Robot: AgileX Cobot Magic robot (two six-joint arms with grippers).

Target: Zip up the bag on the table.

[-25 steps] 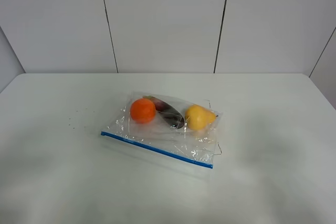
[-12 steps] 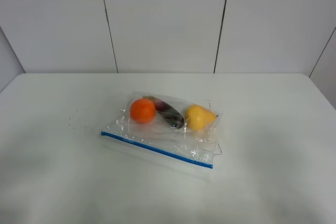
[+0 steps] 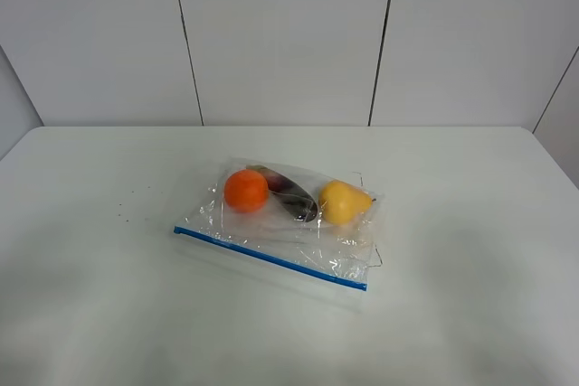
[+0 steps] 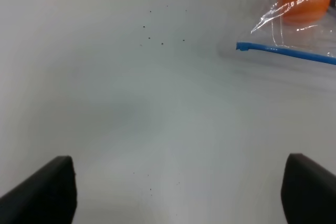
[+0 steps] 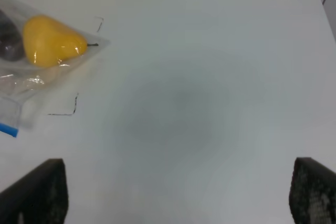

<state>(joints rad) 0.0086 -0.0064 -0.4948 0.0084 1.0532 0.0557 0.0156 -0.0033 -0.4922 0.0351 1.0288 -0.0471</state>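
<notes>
Zipping not yet begun.
Your left gripper (image 4: 178,192) and right gripper (image 5: 178,198) hang with jaws wide apart, clear of the bag (image 3: 280,223) on the table (image 3: 470,223).

No text, label, brand or number can be read anywhere

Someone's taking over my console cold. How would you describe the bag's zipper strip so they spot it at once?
On the white table, the clear crinkly bag lies near the middle. The zipper strip is the thin bright blue line along the bag's near edge, running diagonally. It is the only blue thing there; the orange fruit and yellow fruit sit behind it.
</notes>
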